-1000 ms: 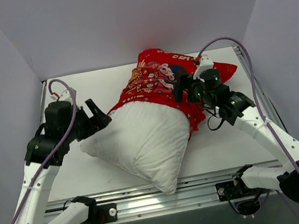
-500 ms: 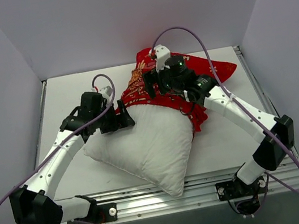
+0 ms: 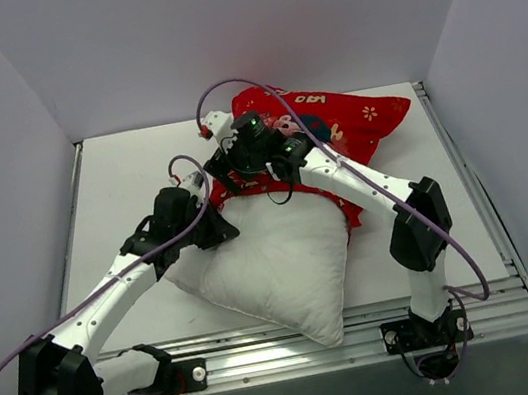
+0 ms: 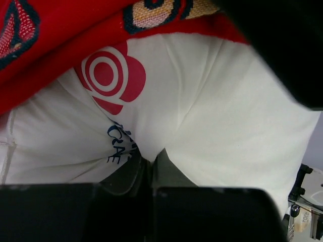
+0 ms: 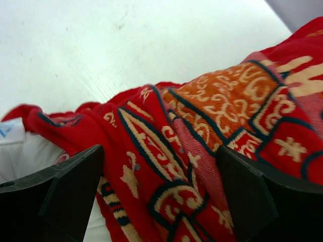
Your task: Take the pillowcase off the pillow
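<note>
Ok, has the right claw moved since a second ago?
Yes. The right claw has swung left across the pillowcase, away from the table's right rail, and now sits open at its left end.

white table [image 3: 118, 171], with white pillow [image 3: 276, 266] and bunched red pillowcase [image 3: 363, 125] on top

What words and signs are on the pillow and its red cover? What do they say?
"CAE": blue letters, partly creased, on the pillow, under a red ring logo; the line above them is too folded to read.
Gold characters on the pillowcase: too small to read from the top view.
Right wrist view: gold patterns only, no readable word.
</note>
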`<action>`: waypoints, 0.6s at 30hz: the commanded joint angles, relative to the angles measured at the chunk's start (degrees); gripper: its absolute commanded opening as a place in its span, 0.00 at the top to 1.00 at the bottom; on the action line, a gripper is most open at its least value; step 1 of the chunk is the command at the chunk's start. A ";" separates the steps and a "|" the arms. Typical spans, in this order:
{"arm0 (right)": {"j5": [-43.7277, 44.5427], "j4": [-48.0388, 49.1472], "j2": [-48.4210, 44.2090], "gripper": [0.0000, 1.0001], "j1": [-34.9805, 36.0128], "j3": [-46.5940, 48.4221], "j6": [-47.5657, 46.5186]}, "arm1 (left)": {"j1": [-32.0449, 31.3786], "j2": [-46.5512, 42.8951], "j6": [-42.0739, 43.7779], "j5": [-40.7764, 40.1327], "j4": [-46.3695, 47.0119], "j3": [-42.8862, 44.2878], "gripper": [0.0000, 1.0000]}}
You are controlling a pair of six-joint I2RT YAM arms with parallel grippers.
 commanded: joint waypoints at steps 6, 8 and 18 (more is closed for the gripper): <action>9.24 -7.35 6.40 0.12 0.48 2.96 -7.17 | -1.95 0.32 -0.22 -2.81 -5.76 -4.80 0.98; 16.72 -6.56 7.45 0.25 0.39 2.08 -7.08 | -1.95 -1.00 -0.04 -3.51 -7.08 -4.28 0.98; 34.05 -2.25 8.42 1.00 -4.08 4.08 -2.97 | -4.06 -9.79 2.33 -9.58 -23.58 5.20 0.98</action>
